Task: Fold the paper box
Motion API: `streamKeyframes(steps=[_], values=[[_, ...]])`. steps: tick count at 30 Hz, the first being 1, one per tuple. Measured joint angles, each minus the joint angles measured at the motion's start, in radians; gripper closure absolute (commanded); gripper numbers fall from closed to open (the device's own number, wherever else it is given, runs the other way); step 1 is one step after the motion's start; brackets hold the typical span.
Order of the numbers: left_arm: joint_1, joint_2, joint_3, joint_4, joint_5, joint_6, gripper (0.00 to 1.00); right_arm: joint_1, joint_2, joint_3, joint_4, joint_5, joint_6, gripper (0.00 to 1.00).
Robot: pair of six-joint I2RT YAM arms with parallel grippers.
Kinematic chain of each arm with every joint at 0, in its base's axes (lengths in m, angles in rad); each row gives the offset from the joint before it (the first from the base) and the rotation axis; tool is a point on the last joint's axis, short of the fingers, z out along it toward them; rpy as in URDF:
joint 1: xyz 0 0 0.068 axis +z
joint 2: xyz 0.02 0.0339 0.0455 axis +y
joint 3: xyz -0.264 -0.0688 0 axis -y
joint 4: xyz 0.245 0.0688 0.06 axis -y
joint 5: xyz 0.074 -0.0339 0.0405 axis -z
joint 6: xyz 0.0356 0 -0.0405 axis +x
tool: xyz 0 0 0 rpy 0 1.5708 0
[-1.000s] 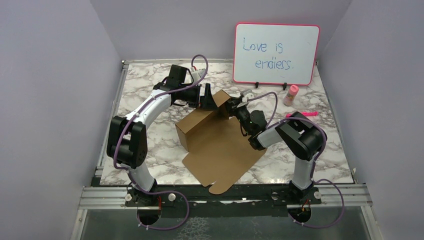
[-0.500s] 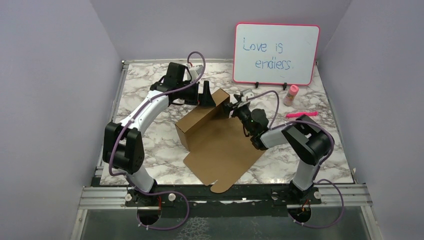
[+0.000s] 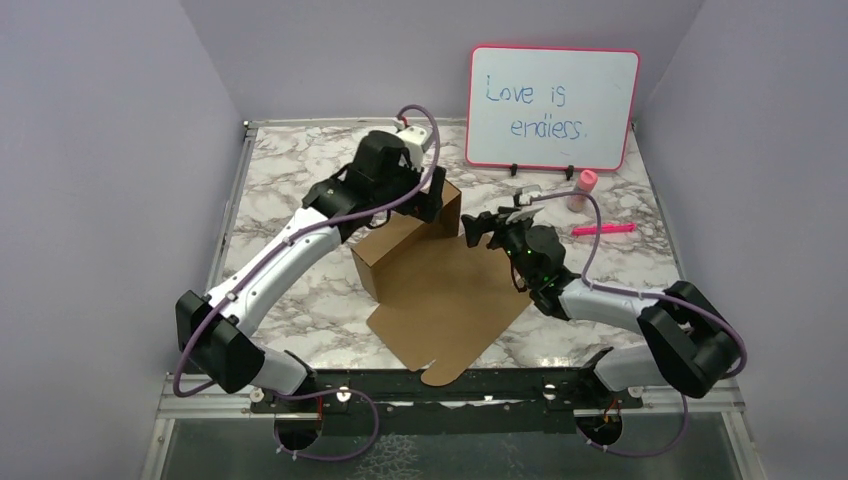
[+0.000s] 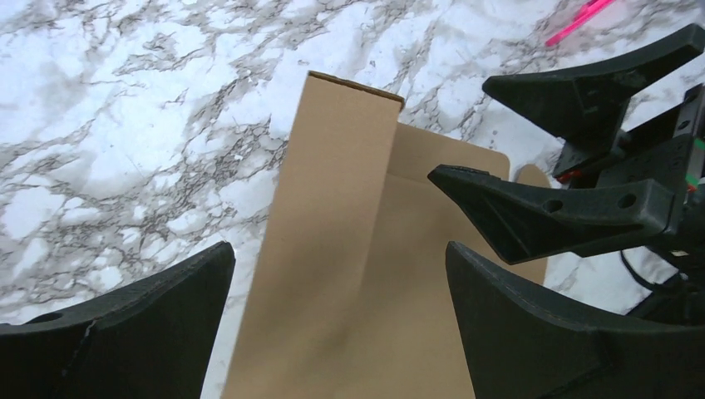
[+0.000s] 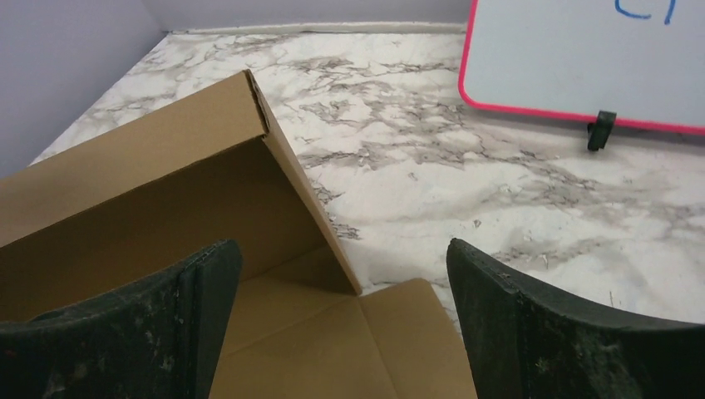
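The paper box (image 3: 440, 295) is a brown cardboard sheet lying flat on the marble table, with one long wall (image 3: 400, 235) folded upright along its back-left side. My left gripper (image 3: 425, 200) hangs open over the far end of that wall; in the left wrist view the wall (image 4: 332, 249) runs between its fingers (image 4: 150, 324), and I cannot tell whether they touch it. My right gripper (image 3: 485, 228) is open just right of the wall's end, holding nothing. In the right wrist view the wall (image 5: 141, 183) and its short end flap (image 5: 303, 195) stand ahead of the right gripper (image 5: 342, 253).
A pink-framed whiteboard (image 3: 553, 107) stands at the back right. A small pink bottle (image 3: 583, 189) and a pink marker (image 3: 604, 229) lie in front of it. Purple walls close in the table on three sides.
My right gripper has opened, let go of the box's end flap and drawn back to the right. My left arm has risen over the far end of the upright wall.
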Motion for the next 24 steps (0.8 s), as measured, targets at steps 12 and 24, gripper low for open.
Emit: streamKeyframes(steps=[12, 24], values=[[-0.409, 0.021, -0.01, -0.065, -0.697, 0.085, 0.05, 0.0, -0.241, -0.196, -0.094, 0.142, 0.127, 0.0], [-0.546, 0.356, -0.005, -0.13, -1.193, 0.121, 0.3, 0.0, -0.33, -0.244, -0.089, 0.255, 0.148, 0.0]])
